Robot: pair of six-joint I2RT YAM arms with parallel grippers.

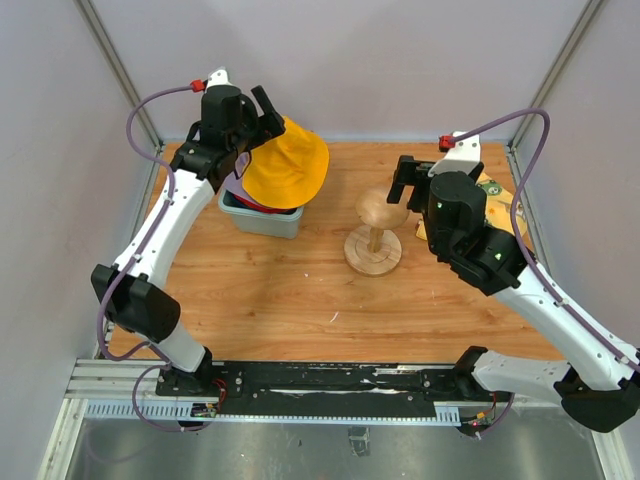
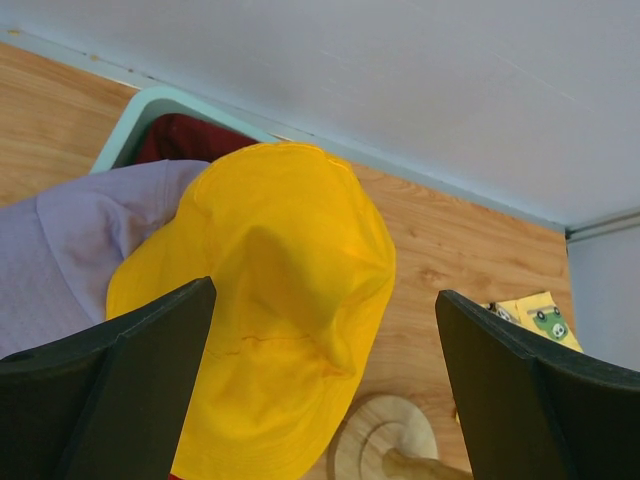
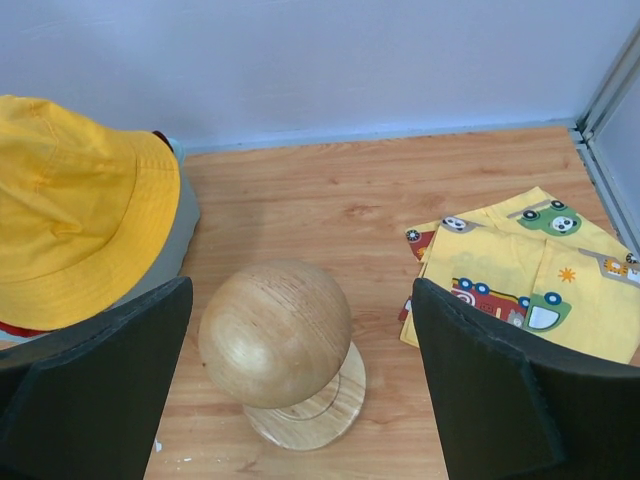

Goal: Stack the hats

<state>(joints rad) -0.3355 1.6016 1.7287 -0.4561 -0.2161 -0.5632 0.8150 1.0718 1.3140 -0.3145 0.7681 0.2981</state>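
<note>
The yellow hat lies on the teal tub, overlapping a lavender hat. It looks light, soft and floppy (its crown is dented), so pinching the brim edge or a crown fold should serve. The left gripper hangs above it, spread and empty. The right gripper, also spread, hovers over the wooden stand.

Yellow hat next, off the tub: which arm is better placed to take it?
Left. Its open left hand hangs right over the yellow hat on the teal tub; the right hand sits over the wooden stand, farther off.
</note>
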